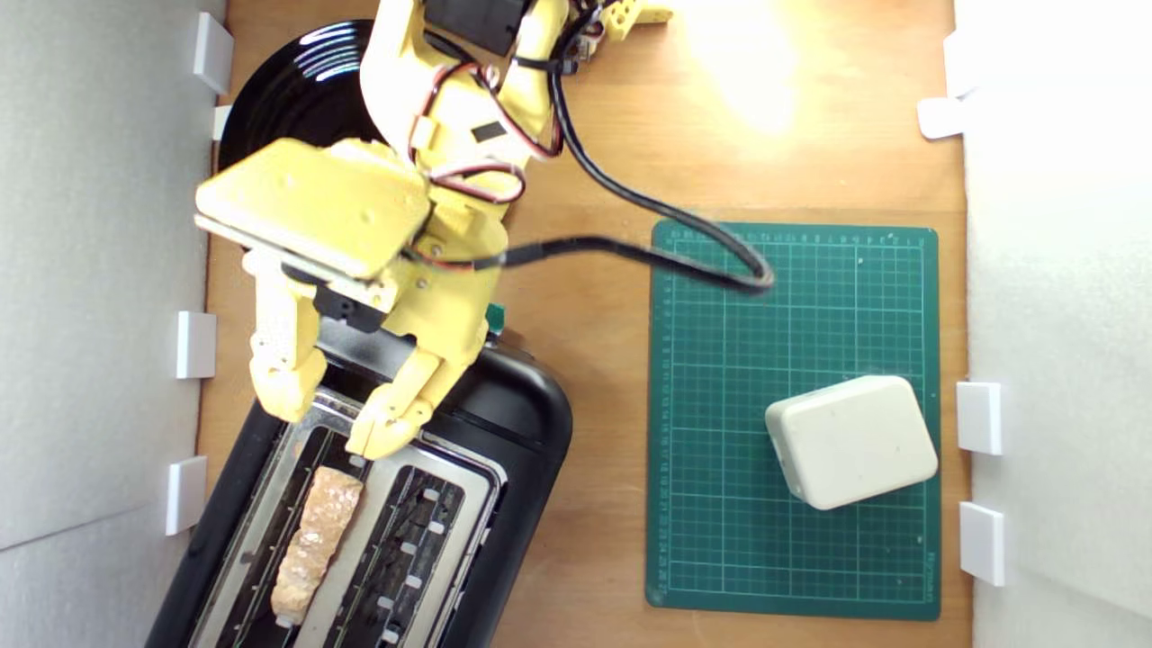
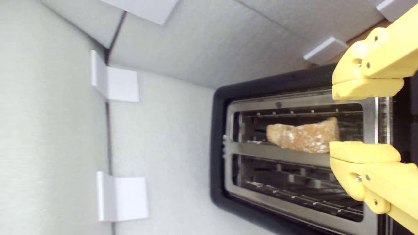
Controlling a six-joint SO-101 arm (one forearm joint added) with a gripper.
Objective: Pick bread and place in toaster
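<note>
Down in one long slot of the large black toaster (image 1: 504,423) with its silver metal top plate stands the tan-crusted slice of rustic bread (image 1: 317,543) — on edge, its crust showing above the plate. It sits in the slot nearer the exterior view's left; the neighbouring slot holds only its wire guides. Just above the slotted plate, at its end nearer the arm, hangs the yellow plastic gripper (image 1: 333,427), its jaws spread apart and grasping nothing — clear of the bread. Beyond, on the wooden table (image 1: 594,162), lie a round black plate (image 1: 297,81), a green gridded cutting mat (image 1: 720,405) and, on that mat, a cream rounded plastic box (image 1: 850,441).
</note>
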